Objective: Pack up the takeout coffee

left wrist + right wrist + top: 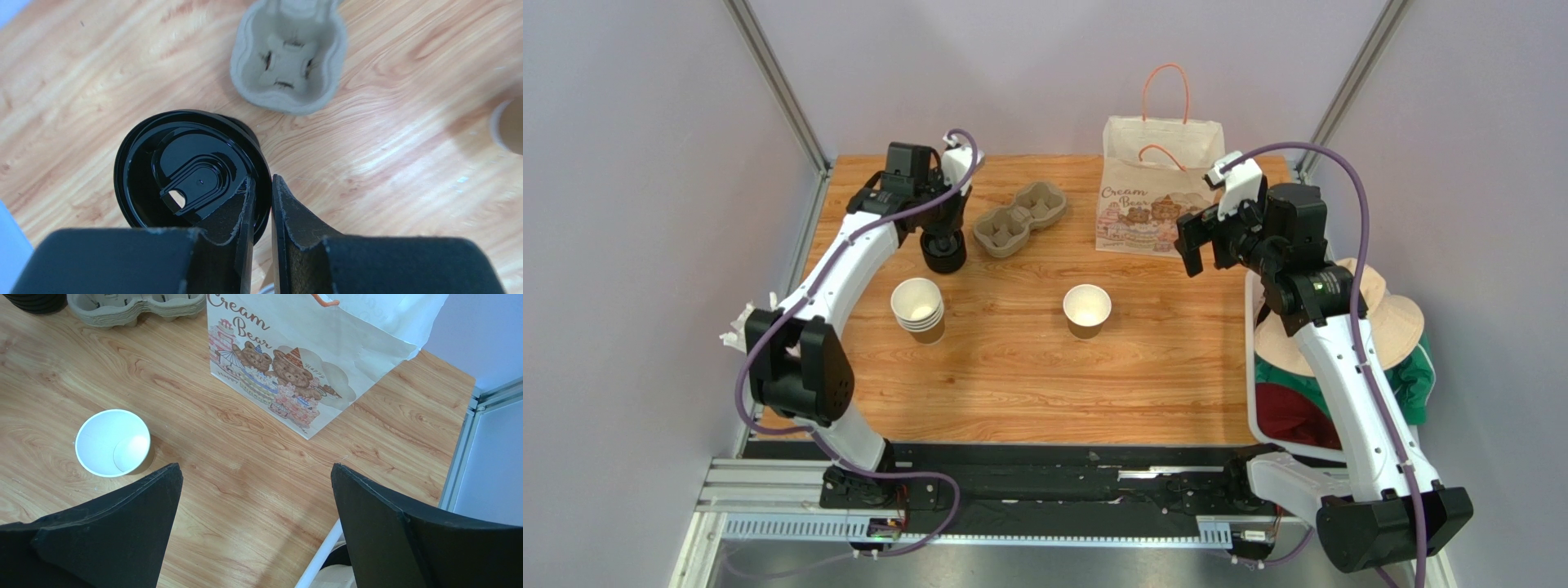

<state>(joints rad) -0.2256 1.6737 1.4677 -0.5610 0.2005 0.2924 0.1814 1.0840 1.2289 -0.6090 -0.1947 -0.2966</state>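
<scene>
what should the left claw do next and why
Probably carry its lid over to the single cup. The left claw looks pinched on the rim of the top black lid, and the lone open cup has no lid yet, so the lid, already free of its stack, likely goes there.

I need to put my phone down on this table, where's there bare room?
The near strip of table in front of the cup stack and the single cup is bare, as is the patch right of that cup, before the bag. The far edge is crowded: lids, carrier, bag, with the left pincer holding one lid above the rest.
</scene>
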